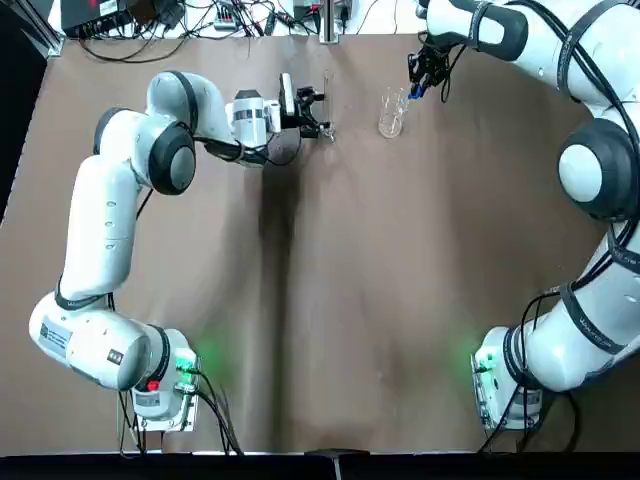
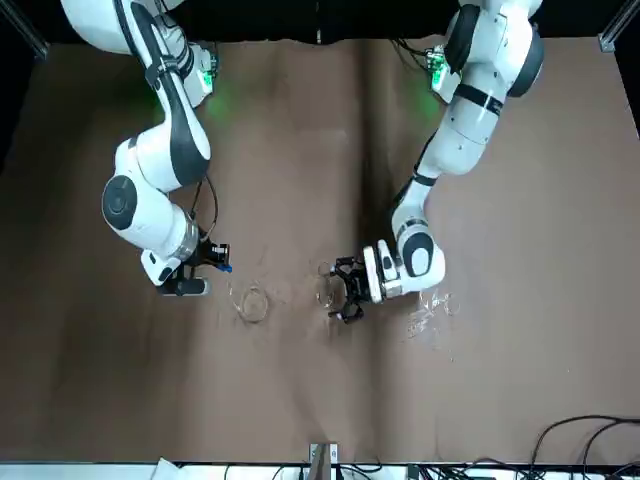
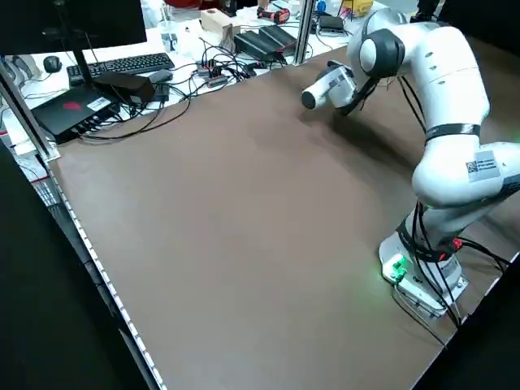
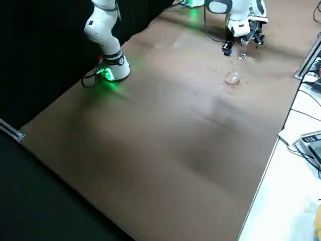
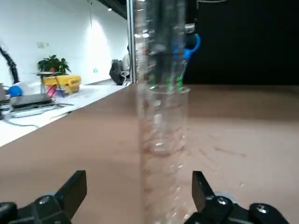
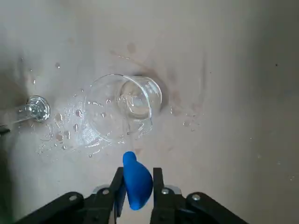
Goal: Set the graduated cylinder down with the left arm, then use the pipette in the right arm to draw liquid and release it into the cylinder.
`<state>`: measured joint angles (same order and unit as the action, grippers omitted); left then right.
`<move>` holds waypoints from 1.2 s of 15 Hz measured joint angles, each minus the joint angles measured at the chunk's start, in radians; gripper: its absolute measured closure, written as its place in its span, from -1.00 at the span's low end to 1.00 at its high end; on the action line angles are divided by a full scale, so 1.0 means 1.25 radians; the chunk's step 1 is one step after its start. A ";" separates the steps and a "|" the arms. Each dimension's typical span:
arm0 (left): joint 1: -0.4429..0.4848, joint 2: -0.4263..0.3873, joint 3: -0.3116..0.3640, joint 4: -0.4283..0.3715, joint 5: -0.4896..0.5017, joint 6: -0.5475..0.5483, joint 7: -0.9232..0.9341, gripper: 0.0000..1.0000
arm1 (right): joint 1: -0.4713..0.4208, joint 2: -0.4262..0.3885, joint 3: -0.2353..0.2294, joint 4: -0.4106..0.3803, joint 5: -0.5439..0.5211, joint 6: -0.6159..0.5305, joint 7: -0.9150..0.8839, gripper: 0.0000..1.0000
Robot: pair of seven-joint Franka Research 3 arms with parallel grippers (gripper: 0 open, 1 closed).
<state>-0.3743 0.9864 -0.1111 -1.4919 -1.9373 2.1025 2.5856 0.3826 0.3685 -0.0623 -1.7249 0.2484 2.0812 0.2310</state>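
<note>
Beside the beaker (image 6: pixel 124 109), the cylinder (image 5: pixel 156 140) stands upright between the left gripper's (image 5: pixel 140 198) wide-open jaws, apparently untouched. Back that gripper straight out. The right gripper (image 6: pixel 135 184) pinches the pipette (image 6: pixel 137 181) bulb above; lower it plumb.

Clear glossy glass graduated cylinder (image 5: pixel 156 116) and beaker (image 6: pixel 126 105); smooth blue rubbery pipette (image 6: pixel 136 183) bulb; matt brown table (image 1: pixel 380 300).
</note>
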 joint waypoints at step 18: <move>0.271 -0.295 0.025 0.006 0.864 -0.085 -0.966 -0.99 | -0.008 0.001 -0.008 0.009 0.003 -0.001 0.011 0.40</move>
<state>-0.0360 0.6180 -0.0803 -1.4842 -0.8573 1.9963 1.3785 0.3725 0.3697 -0.0728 -1.7140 0.2524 2.0805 0.2444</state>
